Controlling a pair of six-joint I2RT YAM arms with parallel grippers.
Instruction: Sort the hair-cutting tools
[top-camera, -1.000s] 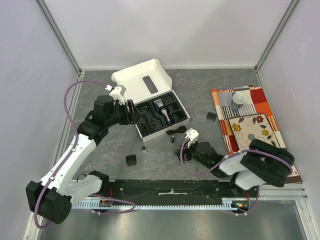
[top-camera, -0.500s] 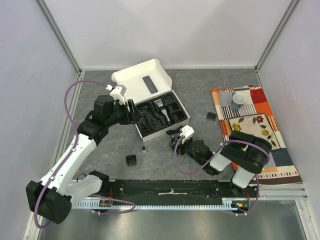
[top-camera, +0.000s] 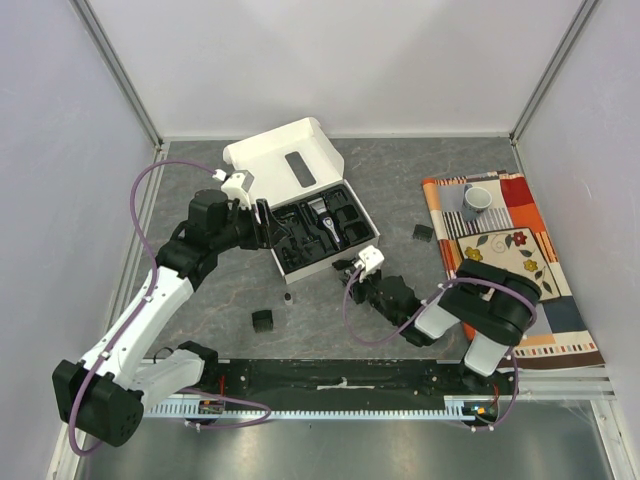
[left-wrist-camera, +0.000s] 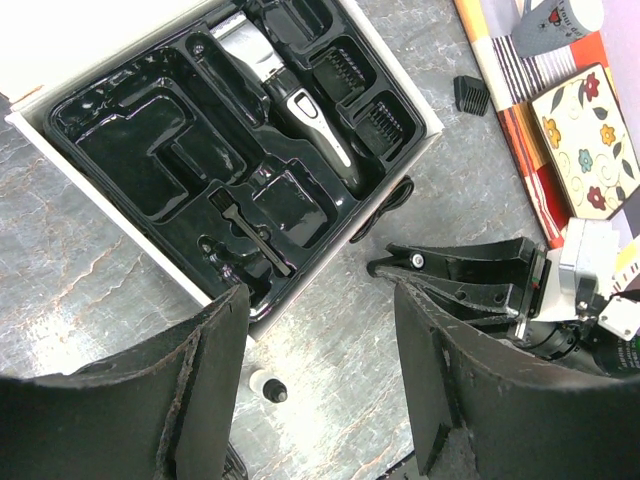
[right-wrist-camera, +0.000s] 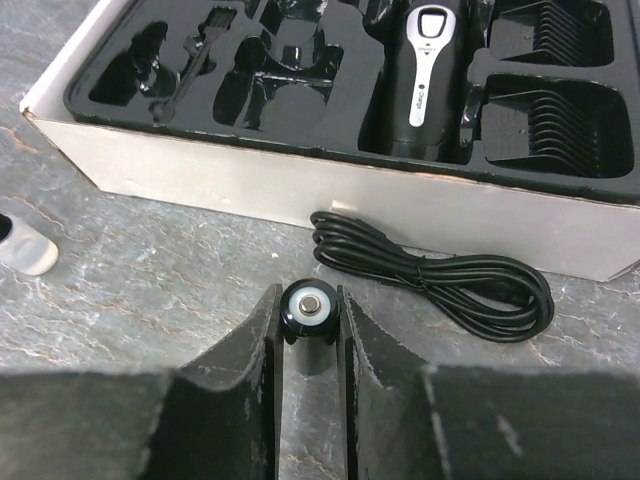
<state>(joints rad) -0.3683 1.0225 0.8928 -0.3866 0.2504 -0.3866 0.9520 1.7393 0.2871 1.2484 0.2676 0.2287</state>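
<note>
The black-and-silver hair clipper (top-camera: 325, 222) lies in the box's black tray (top-camera: 300, 245), beside comb attachments (right-wrist-camera: 545, 110) and a small brush (left-wrist-camera: 250, 235). My right gripper (top-camera: 352, 275) is low at the box's front and shut on a small black cylinder (right-wrist-camera: 308, 310) with a white end. The coiled cord (right-wrist-camera: 440, 275) lies just beyond it against the box wall. My left gripper (left-wrist-camera: 318, 300) is open and empty, hovering over the tray's left corner. Another tiny cylinder (top-camera: 288, 297) and a black bit (top-camera: 263, 321) lie on the table; one more black bit (top-camera: 423, 232) lies right of the box.
The white box lid (top-camera: 285, 160) stands open behind the tray. A patterned cloth (top-camera: 500, 240) at the right carries a grey cup (top-camera: 477, 200). The grey tabletop (top-camera: 200, 320) lies between the arms.
My right gripper has moved left and forward to the box's front and has closed around the small cylinder. The left arm has not moved.
</note>
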